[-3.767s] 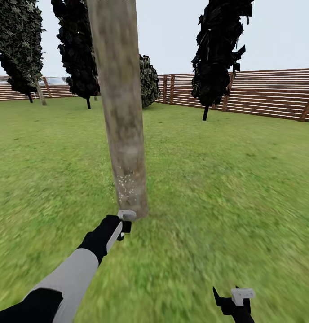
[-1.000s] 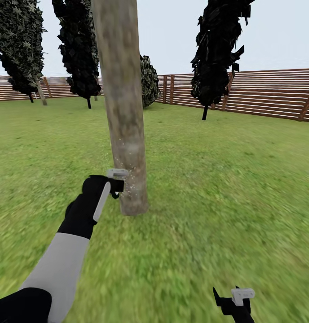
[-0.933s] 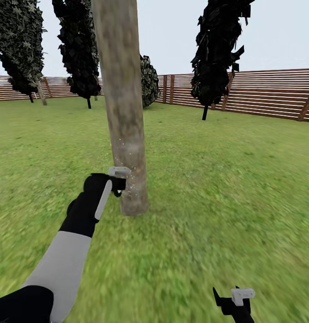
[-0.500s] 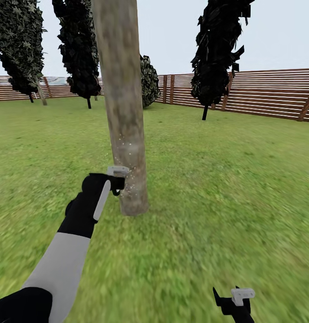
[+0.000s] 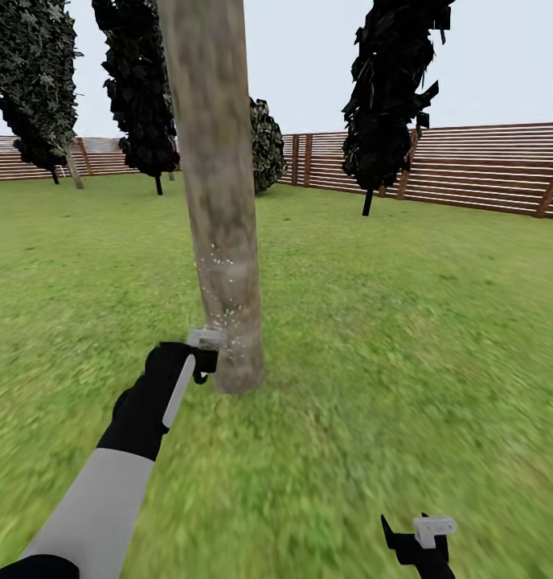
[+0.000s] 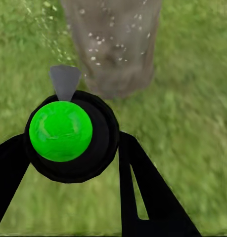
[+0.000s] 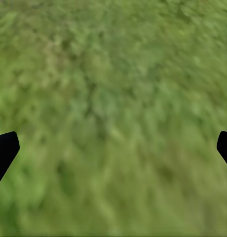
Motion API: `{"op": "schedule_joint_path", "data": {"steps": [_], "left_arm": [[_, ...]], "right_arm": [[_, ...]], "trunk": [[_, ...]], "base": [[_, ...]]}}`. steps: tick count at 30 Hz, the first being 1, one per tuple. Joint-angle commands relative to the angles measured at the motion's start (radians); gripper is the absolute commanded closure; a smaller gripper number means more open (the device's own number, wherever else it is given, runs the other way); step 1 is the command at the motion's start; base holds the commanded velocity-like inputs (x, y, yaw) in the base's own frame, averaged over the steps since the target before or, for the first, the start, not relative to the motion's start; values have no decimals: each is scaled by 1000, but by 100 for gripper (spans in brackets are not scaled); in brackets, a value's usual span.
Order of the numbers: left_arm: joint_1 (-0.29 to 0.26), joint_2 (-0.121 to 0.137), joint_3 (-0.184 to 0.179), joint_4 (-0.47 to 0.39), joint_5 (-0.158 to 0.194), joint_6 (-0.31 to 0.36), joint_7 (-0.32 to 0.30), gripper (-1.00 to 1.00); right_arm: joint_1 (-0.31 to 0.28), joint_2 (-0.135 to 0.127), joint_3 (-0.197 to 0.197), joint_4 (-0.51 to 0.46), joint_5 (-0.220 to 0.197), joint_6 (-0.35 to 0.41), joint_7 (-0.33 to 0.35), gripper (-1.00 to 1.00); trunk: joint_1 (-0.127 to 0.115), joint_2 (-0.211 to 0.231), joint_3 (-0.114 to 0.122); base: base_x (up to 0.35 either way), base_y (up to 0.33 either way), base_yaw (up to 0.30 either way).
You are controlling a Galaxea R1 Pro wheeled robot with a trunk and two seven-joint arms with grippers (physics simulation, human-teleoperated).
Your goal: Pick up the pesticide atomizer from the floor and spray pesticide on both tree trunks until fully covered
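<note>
L gripper (image 5: 202, 354) is clamped on the pesticide atomizer (image 6: 68, 136), held low beside the near tree trunk (image 5: 220, 201), just above the lawn (image 5: 405, 322). Atomizer: round black body w/ bright green cap, grey nozzle aimed at trunk. Trunk thick, mottled grey-beige, slightly leaning; pale droplets (image 5: 224, 310) speckle its lower part. R gripper (image 7: 113, 143) spread wide over grass, nothing in it. Slat fence (image 5: 485, 165) behind.

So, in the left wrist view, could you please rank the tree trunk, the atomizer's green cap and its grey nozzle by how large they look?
1. Tree trunk, the widest patch, speckled with white spray droplets.
2. Green cap of the pesticide atomizer, though it sits nearest the camera, so its look is inflated.
3. Grey nozzle, clearly smallest.

The left gripper holds the atomizer.
</note>
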Motion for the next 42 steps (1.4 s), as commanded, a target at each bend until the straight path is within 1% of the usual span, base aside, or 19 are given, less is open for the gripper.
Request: {"op": "schedule_joint_path", "data": {"steps": [1, 3, 5, 6, 8, 13, 14, 15, 17, 22, 27, 31, 33, 34, 36, 38, 40, 42], "left_arm": [[14, 3, 1, 0, 0, -1, 0, 100], [29, 10, 4, 0, 0, 0, 0, 100], [36, 40, 2, 0, 2, 2, -4, 100], [37, 48, 2, 0, 3, 2, -4, 100], [37, 52, 1, 0, 4, 2, -5, 100], [37, 32, -3, -2, 7, 2, -7, 100], [37, 21, -24, -2, 9, 2, -7, 100], [38, 18, -31, -1, 10, 2, -6, 100], [44, 18, -35, 0, 10, 0, -5, 100], [108, 24, -37, 2, 3, -15, 4, 100], [147, 28, -32, 15, 0, -21, 7, 100], [180, 28, -10, 30, 1, -87, 12, 100], [189, 27, 19, 78, 2, -121, 12, 100], [191, 27, 41, 127, 3, -154, 12, 100], [193, 27, 68, 199, 3, -215, 12, 100], [194, 28, 91, 283, 0, -307, 12, 100], [195, 29, 96, 307, -1, -337, 11, 100], [195, 28, 94, 310, -2, -341, 11, 100]], "right_arm": [[0, 0, 0, 0, 0, 0, 0, -100], [0, 0, 0, 0, 0, 0, 0, -100], [0, 0, 0, 0, 0, 0, 0, -100], [0, 0, 0, 0, 0, 0, 0, -100], [0, 0, 0, 0, 0, 0, 0, -100], [0, 1, 0, 0, 0, 0, 0, -100], [0, 1, 0, 0, 0, 0, 0, -100], [0, 1, 0, 0, 0, 0, 0, -100], [0, 0, 0, 0, 0, 0, 0, -100], [0, 0, 0, 0, 0, 0, 0, -100], [0, 1, 0, 0, 0, 0, 0, -100], [0, 0, 0, -1, 0, 0, 1, -100], [0, 0, 0, -1, 0, 0, 2, -100], [0, 0, 0, -2, 0, 0, 3, -100], [0, 0, 0, -2, 0, 0, 3, -100], [0, 2, 1, -2, 1, 0, 3, -100], [0, 3, 1, -2, 1, 0, 3, -100], [0, 4, 1, -2, 1, 0, 3, -100]], "trunk": [[0, 0, 0], [0, 0, 0], [0, 0, 0], [0, 0, 0], [0, 0, 0], [0, 0, 0], [0, 0, 0], [0, 0, 0], [0, 0, 0], [0, 0, 0], [0, 0, 0], [0, 0, 0], [0, 0, 0], [0, 0, 0], [0, 0, 0], [0, 0, 0], [0, 0, 0], [0, 0, 0]], "base": [[5, 0, 0], [2, 0, 0], [0, 0, 0], [0, 0, 0], [0, 0, 0], [0, 0, 0], [0, 0, 0], [0, 0, 0], [0, 0, 0], [0, 0, 0], [0, 0, 0], [0, 0, 0], [0, 0, 0], [0, 0, 0], [0, 0, 0], [0, 0, 0], [0, 0, 0], [0, 0, 0]]}}
